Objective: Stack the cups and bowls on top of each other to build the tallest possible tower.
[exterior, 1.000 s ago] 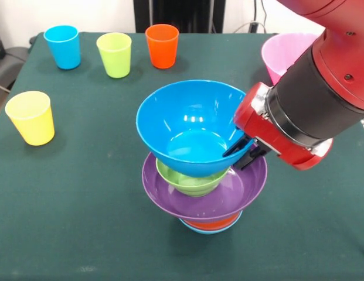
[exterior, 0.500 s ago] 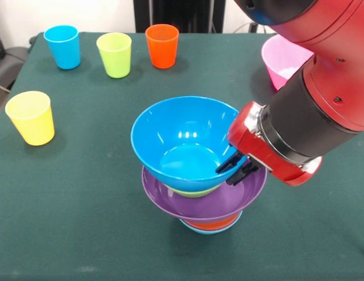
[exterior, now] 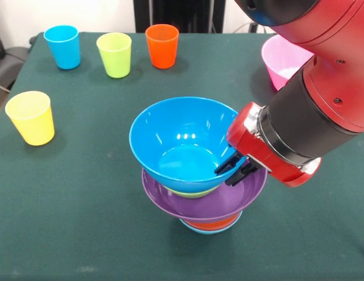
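**A:** What does the front view show on the worktop (exterior: 82,222)?

**B:** A dark green cloth covers it. Near the middle stands the tower (exterior: 199,187): a light-blue bowl (exterior: 200,229) lowest, an orange bowl (exterior: 212,223) in it, then a wide purple bowl (exterior: 211,204), a green bowl (exterior: 190,192) showing only as a thin edge, and a deep blue bowl (exterior: 179,143) on top, tilted slightly.

**A:** And the arm?

**B:** The red and black arm (exterior: 316,99) comes in from the upper right. Its gripper (exterior: 233,170) sits at the blue bowl's right rim, dark fingers (exterior: 227,166) pinching that rim, one inside the bowl and one outside.

**A:** Where are the other pieces?

**B:** Three cups stand upright in a row along the far edge: blue cup (exterior: 62,47), lime green cup (exterior: 114,54), orange cup (exterior: 162,45). A yellow cup (exterior: 30,117) stands alone at the left, well apart from the tower. A large pink bowl (exterior: 281,58) sits at the far right, partly hidden behind the arm.
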